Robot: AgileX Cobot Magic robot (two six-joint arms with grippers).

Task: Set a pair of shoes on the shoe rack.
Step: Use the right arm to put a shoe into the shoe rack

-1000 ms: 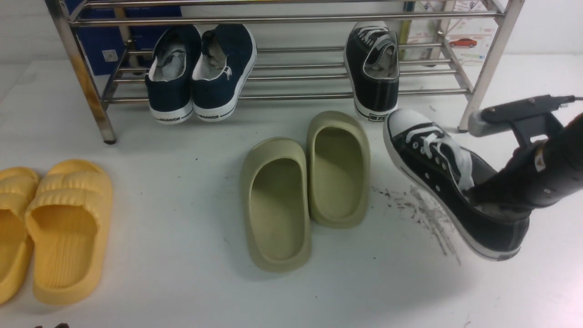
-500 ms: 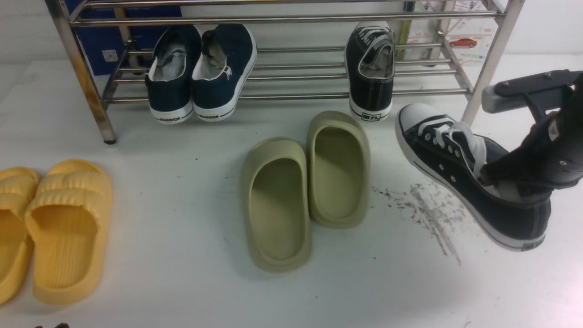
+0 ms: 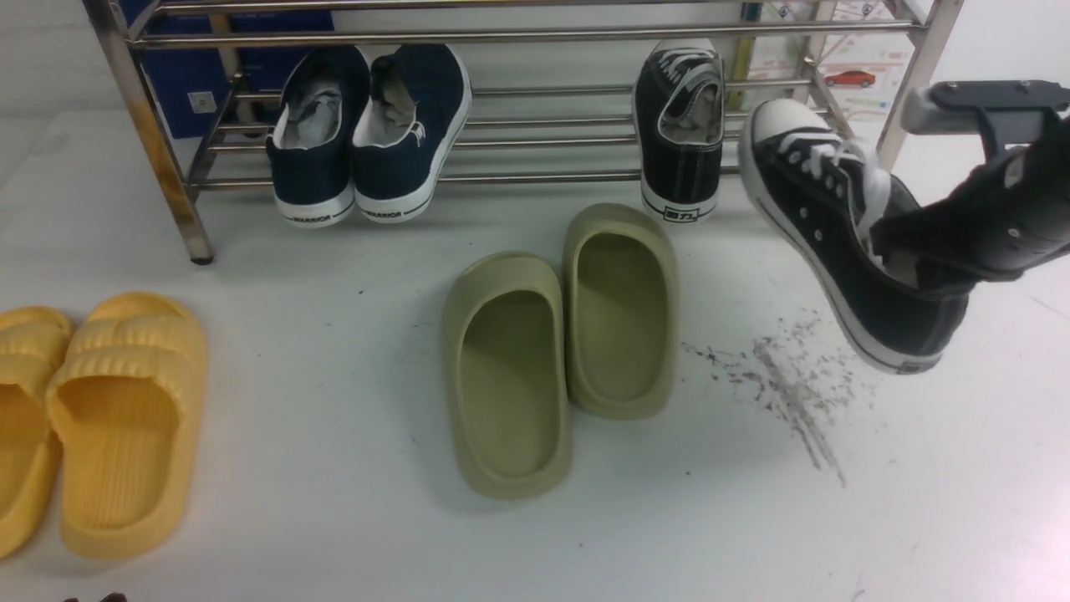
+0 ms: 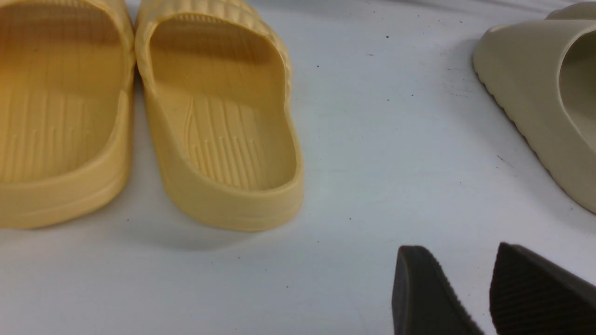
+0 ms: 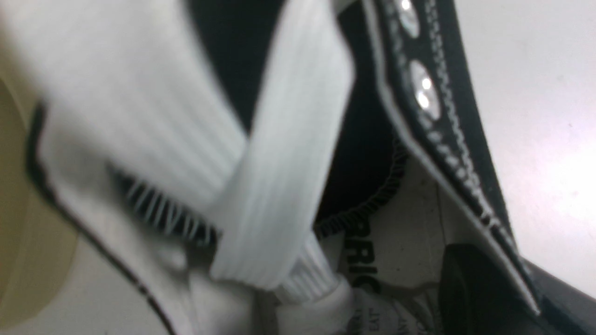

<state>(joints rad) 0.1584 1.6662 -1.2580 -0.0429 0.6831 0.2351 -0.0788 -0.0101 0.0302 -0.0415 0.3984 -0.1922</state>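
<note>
Right end effector (image 3: 899,242), pinching the lifted black sneaker (image 3: 836,226) near the counter's (image 3: 334,518) far right corner, should slide it gently, toe first, onto the shoe rack (image 3: 535,35) beside its twin (image 3: 681,125).

Scuffed white floor (image 3: 334,518), blue box (image 3: 180,75) behind

Bright, even light casts soft shadows on the white surface (image 3: 334,518); the right wrist view (very close) is blurred.
</note>
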